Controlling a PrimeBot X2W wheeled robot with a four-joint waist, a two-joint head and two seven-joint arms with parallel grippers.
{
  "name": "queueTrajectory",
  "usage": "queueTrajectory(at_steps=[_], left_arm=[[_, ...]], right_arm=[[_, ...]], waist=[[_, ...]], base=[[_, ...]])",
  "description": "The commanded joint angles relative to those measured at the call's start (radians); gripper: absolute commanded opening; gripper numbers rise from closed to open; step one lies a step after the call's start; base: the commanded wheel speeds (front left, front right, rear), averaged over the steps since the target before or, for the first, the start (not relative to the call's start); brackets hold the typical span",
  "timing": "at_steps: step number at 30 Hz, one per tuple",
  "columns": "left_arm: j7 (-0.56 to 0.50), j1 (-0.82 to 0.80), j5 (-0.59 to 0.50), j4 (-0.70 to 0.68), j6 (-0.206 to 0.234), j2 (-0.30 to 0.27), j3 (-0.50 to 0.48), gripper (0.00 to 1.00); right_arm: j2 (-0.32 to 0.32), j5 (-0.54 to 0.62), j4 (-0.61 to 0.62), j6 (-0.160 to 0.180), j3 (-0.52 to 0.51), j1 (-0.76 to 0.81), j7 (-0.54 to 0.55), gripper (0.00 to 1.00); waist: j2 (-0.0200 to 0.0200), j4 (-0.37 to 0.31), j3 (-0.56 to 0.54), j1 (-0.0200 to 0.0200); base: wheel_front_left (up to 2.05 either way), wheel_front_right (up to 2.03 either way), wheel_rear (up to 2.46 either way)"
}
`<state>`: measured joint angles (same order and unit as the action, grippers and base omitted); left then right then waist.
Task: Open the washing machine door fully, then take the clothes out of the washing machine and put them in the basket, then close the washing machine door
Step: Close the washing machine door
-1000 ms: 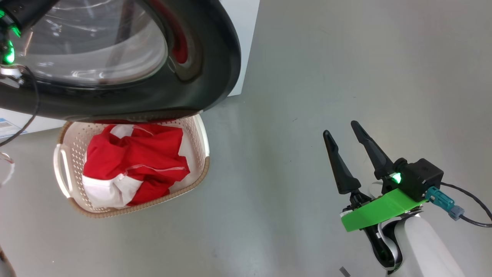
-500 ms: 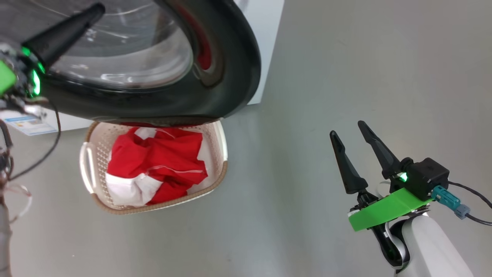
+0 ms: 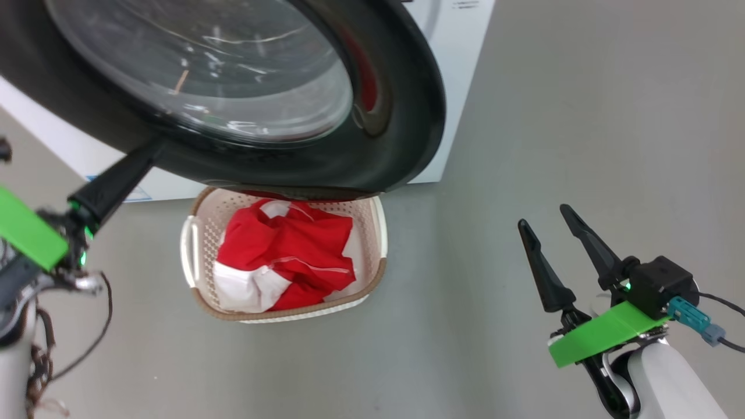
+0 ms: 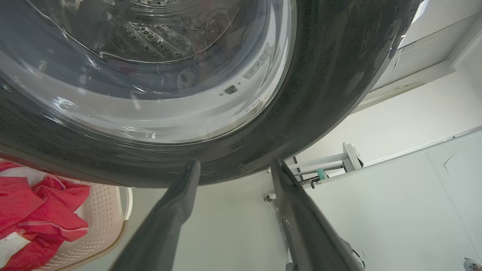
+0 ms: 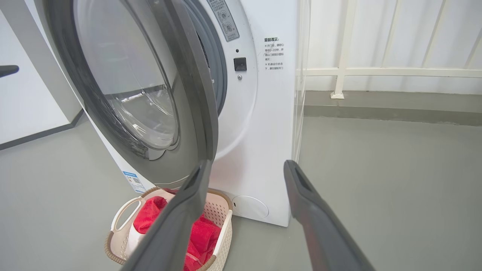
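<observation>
The left gripper (image 4: 235, 163) was seen with its two dark fingers spread apart and nothing held between them. In the left wrist view its fingertips were placed right at the lower edge of the washing machine door (image 3: 396, 116), on the glossy black ring. Whether that ring was actually touched could not be told. The door was found swung partly out from the front of the washing machine (image 5: 260, 131), with its clear glass bowl bulging inside the ring.

Directly beneath the door's lower rim, the basket (image 3: 291, 314) was set on the grey floor (image 3: 553, 116), close against the foot of the white machine. The clothes (image 3: 291, 250), red with white panels, were heaped inside the basket and nearly filled it. A small blue label sticker (image 5: 131, 180) was seen low on the machine's front, beside the basket.

The right gripper (image 3: 543, 216) was held open and empty above bare floor, well apart from both basket and door. In the right wrist view its fingers were pointed toward the machine's front.
</observation>
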<state>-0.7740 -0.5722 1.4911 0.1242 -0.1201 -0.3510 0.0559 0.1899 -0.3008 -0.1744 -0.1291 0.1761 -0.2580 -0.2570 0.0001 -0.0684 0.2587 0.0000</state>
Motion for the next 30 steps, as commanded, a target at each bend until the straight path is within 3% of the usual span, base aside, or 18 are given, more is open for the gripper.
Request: queueTrajectory(at_steps=[1,12,17,30], left_arm=[[0.026,0.023,-0.006,-0.038,-0.010,-0.054,-0.048,1.00],[0.194,0.241,0.017,-0.058,-0.011,-0.043,-0.120,1.00],[0.286,0.322,-0.033,-0.049,-0.011,-0.054,-0.109,1.00],[0.717,0.460,-0.200,0.019,-0.011,-0.112,0.063,1.00]], right_arm=[[0.010,-0.002,0.024,-0.002,0.011,0.019,-0.005,1.00],[0.036,-0.007,0.027,-0.002,-0.001,0.058,-0.005,1.00],[0.043,-0.009,0.027,-0.002,-0.009,0.075,-0.005,1.00],[0.047,-0.013,0.034,-0.002,-0.037,0.112,-0.005,1.00]], waist=[[-0.0001,0.031,-0.023,0.0000],[-0.0001,0.066,-0.039,0.0000],[-0.0001,0.063,-0.046,0.0000],[-0.0001,0.019,-0.062,0.0000]], base=[[0.00,0.00,0.00],[0.00,0.00,0.00],[0.00,0.00,0.00],[0.00,0.00,0.00]])
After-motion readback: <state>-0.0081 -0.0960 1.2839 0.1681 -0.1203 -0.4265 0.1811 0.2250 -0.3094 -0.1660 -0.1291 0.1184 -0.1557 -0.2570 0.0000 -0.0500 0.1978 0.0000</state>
